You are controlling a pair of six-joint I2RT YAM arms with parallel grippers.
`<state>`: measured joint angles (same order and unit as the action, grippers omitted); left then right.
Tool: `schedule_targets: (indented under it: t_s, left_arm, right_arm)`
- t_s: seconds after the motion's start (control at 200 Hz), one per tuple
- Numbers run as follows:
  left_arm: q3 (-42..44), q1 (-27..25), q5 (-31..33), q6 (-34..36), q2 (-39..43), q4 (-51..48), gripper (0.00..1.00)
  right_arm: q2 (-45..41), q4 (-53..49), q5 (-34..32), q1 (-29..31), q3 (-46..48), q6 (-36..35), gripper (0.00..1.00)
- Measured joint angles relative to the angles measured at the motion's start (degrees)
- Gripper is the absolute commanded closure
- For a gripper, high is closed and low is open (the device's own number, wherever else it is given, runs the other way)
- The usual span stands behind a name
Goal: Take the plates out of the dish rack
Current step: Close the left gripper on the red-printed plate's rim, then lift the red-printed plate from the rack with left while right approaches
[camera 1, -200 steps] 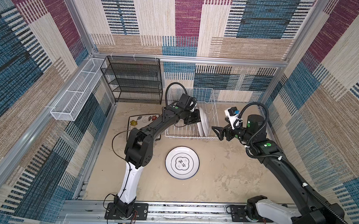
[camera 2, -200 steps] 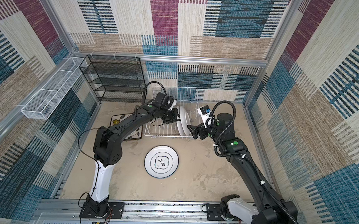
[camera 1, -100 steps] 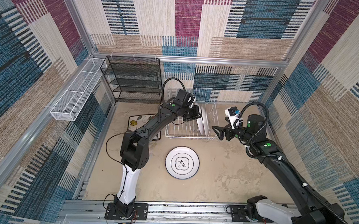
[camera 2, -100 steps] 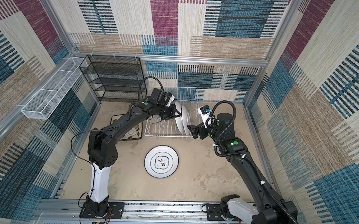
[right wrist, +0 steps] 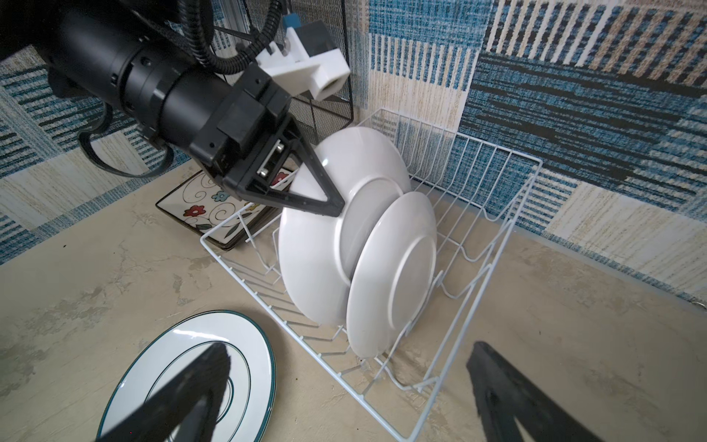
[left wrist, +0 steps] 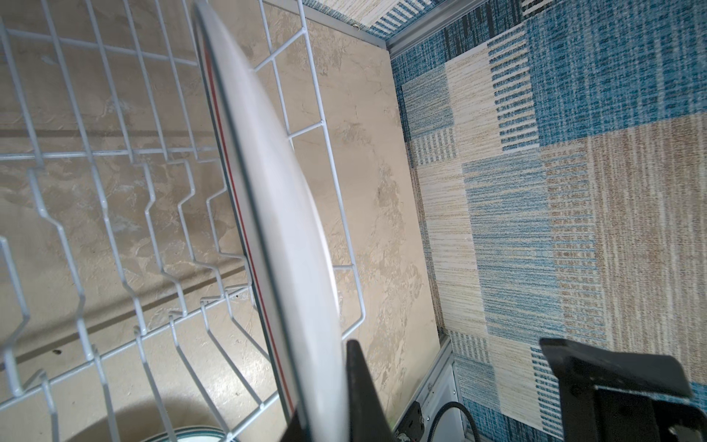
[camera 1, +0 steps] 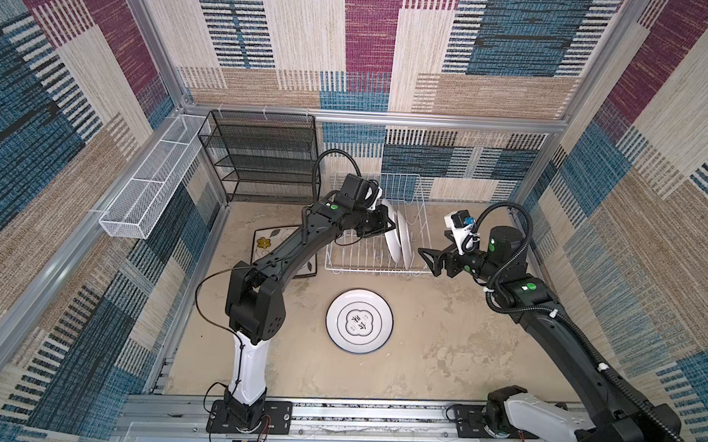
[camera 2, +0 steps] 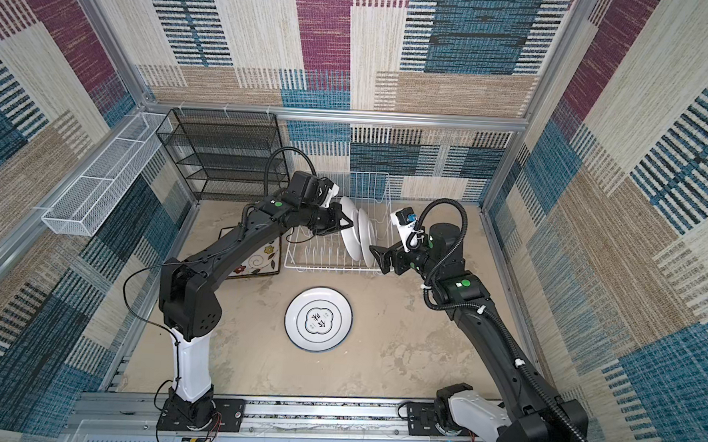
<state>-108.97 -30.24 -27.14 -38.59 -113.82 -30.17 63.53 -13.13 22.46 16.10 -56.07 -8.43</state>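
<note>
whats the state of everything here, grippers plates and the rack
dish rack: holds two plates on edge
left gripper: shut on the larger white plate's rim
right gripper: open, empty, beside the rack's end
larger white plate: on edge in the rack, gripped
smaller white plate: on edge in the rack, untouched
round rimmed plate: flat on the table, face up
square plates: stacked flat beside the rack, flowered face up

The left arm rises from its base, bends at the elbow and stretches toward the back, with the left gripper pinched tight on the rim of a round white plate. The right arm leans in from the right, and the right gripper is empty, its jaws spread wide.
</note>
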Motion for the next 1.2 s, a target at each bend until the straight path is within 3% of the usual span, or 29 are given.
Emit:
schedule_targets:
  t_s: [1.197]
  left_arm:
    - [4.7, 3.23, 6.25, 1.6, 10.64, -1.14, 1.0]
  right_arm:
    - [1.44, 0.37, -3.85, 0.0, -2.27, 4.26, 0.01]
